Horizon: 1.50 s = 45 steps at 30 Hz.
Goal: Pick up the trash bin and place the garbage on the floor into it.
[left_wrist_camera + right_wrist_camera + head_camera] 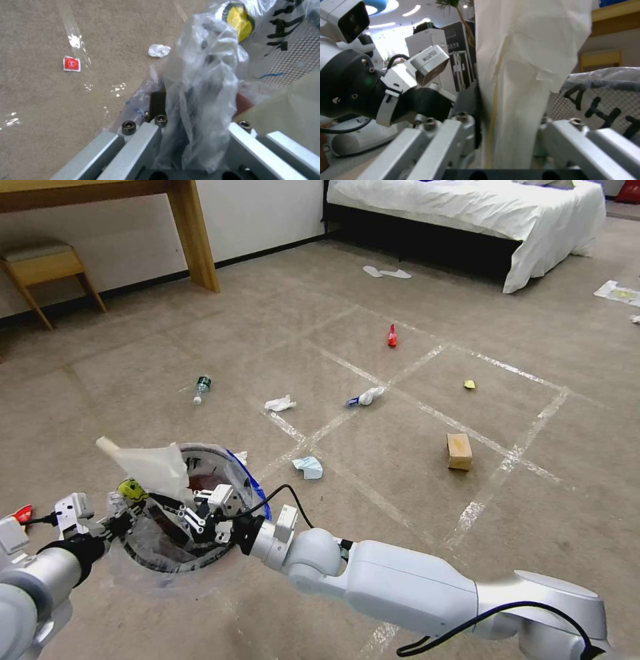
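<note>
Your right gripper [200,507] is letting go of a white paper sheet [152,467] above the trash bin [220,463]. Your left gripper [123,513] pinches the bin's bagged rim, holding it off the floor [400,460].

Grey mesh trash bin [200,483] with clear crinkled liner, blue rim strip, yellow smiley sticker [132,490], black lettering; white paper [150,465]; pale blue mask [308,467]; brown box [459,451]; red wrapper [392,337]; yellow scrap [469,385]; beige carpet [413,447] with whitish tape lines
</note>
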Available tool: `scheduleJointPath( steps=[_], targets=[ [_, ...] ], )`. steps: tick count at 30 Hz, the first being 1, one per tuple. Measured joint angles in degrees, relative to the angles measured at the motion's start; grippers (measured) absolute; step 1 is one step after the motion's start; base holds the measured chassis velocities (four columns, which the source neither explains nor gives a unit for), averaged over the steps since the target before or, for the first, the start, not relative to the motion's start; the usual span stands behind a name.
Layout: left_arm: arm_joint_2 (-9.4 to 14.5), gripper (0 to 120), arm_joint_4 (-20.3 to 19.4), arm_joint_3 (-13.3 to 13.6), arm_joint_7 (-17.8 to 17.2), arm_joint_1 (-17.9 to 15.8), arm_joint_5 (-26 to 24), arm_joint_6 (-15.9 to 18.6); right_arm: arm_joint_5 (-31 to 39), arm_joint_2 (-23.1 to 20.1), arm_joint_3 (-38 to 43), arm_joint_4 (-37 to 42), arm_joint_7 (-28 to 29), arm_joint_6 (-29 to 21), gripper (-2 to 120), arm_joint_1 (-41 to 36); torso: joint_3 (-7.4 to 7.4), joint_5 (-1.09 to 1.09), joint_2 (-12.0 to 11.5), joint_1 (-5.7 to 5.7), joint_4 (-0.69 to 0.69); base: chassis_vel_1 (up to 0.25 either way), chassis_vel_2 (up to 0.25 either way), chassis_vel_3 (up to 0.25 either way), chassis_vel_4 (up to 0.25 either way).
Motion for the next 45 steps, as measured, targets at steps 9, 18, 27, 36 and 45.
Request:
scheduleJointPath(
  steps=[9, 18, 27, 36, 45],
  targets=[
    [0.1, 1, 0.0, -0.05, 0.02, -0.04, -0.06, 0.0, 0.01, -0.8, 0.44, 0.87, -0.2, -0.08, 55, 0.08, 0.0, 0.0, 0.0, 0.0, 0.0, 0.0, 0.0, 0.0, 0.0],
    [0.05, 1, 0.01, -0.01, 0.02, -0.13, -0.09, 0.0, 0.03, -1.5, 0.54, 1.67, -0.25, -0.08, 74, -0.02, 0.0, 0.0, 0.0, 0.0, 0.0, 0.0, 0.0, 0.0, 0.0],
    [-0.09, 1, 0.19, 0.1, 0.06, -0.32, -0.05, 0.0, 0.04, -2.03, 0.68, 2.39, -0.26, -0.08, 67, -0.02, 0.0, 0.0, 0.0, 0.0, 0.0, 0.0, 0.0, 0.0, 0.0],
    [0.1, 1, 0.34, -0.02, 0.01, -0.82, -0.17, 0.0, 0.1, -3.5, -0.02, 3.83, -0.26, -0.35, 62, 0.16, 0.0, 0.0, 0.0, 0.0, 0.0, 0.0, 0.0, 0.0, 0.0],
    [-0.28, 1, 0.13, 0.23, -0.04, -0.95, -0.16, -0.01, -7.09, -5.83, 0.88, 5.66, 5.68, -7.24, 73, 0.46, 0.0, 0.01, 0.0, 0.0, 0.0, 0.0, 0.0, 0.0, 0.0]
  ],
)
